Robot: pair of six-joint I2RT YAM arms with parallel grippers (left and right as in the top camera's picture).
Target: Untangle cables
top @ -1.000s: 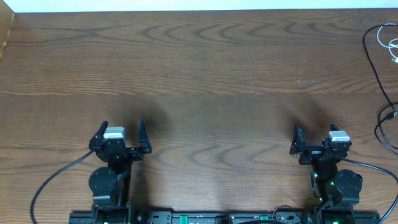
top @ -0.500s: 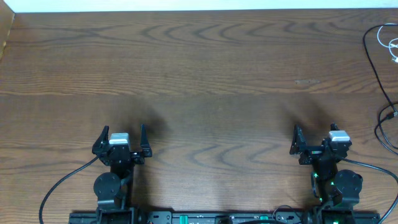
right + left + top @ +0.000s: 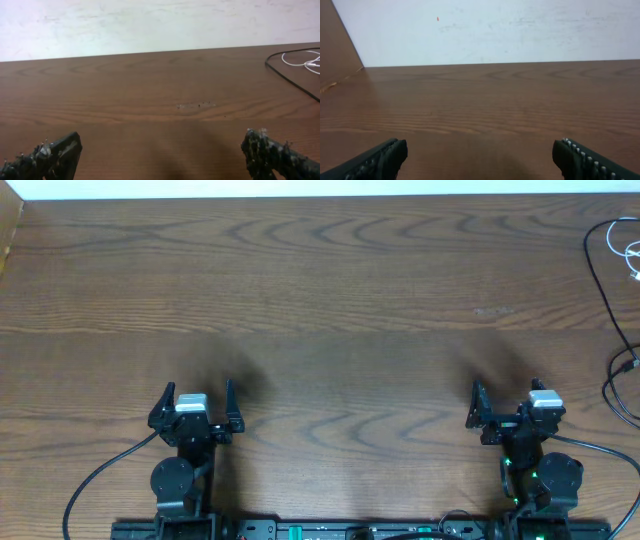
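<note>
On a bare wooden table (image 3: 320, 300), the left gripper (image 3: 198, 385) is seen drawn back near its base at the near edge, jaws spread to their fullest and nothing held between them; the wrist view shows only wood between the two fingertips (image 3: 380, 157). The right gripper (image 3: 506, 388) is posed the same way, low and level, wide open and empty. The cables (image 3: 590, 265) are found well apart from both arms at the table's far right edge, a black cord (image 3: 287, 79) looping beside a white one (image 3: 292, 62) and partly cut off by the frame. No cord is being handled, and whether a tangle remains cannot be told. A long reach rightward by the right arm would probably be called for next.
</note>
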